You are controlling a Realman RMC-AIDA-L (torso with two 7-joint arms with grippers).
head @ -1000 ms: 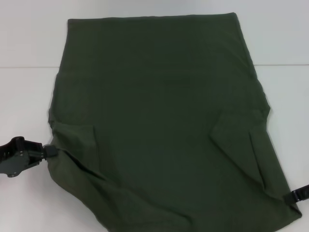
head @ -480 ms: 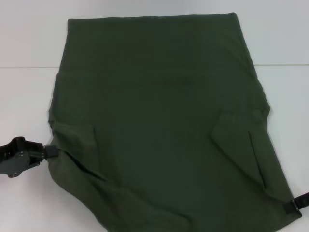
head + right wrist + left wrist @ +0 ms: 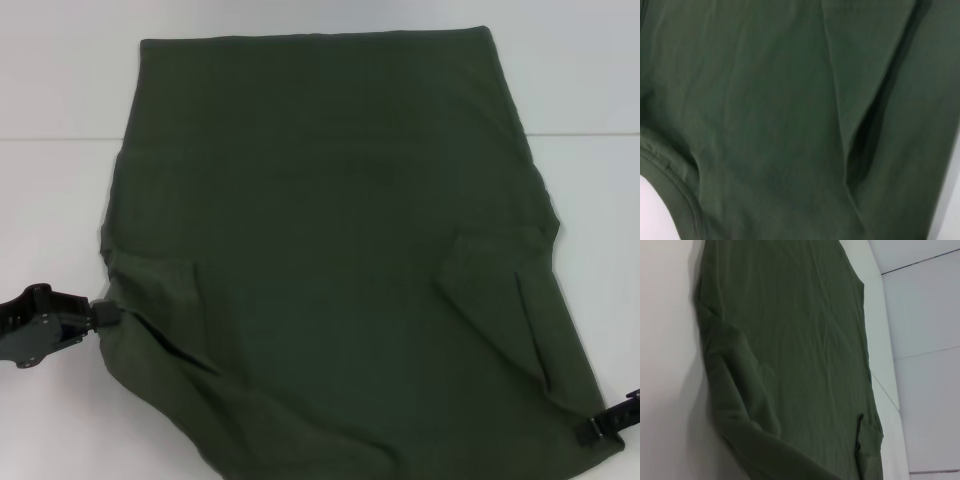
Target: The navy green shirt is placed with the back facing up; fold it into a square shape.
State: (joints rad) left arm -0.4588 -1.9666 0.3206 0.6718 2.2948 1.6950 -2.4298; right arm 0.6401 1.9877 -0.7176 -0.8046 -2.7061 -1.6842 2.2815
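Navy green shirt (image 3: 330, 250) flat on white table (image 3: 50, 200), left pincer (image 3: 108, 314) unmoved at sleeve edge, right pincer (image 3: 590, 430) crept inward onto hem, grips unclear

The head camera looks forward and down over the whole shirt (image 3: 330, 250) on the white table (image 3: 50, 200). The left wrist camera views it obliquely from its left edge. The right wrist camera sits close above the cloth; all 3 views share the shirt.

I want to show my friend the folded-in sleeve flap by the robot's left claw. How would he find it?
Start with the navy green shirt spread across the white table. Follow its near left edge to the black left claw. The sleeve flap lies just beside it, a raised diagonal crease on the cloth.
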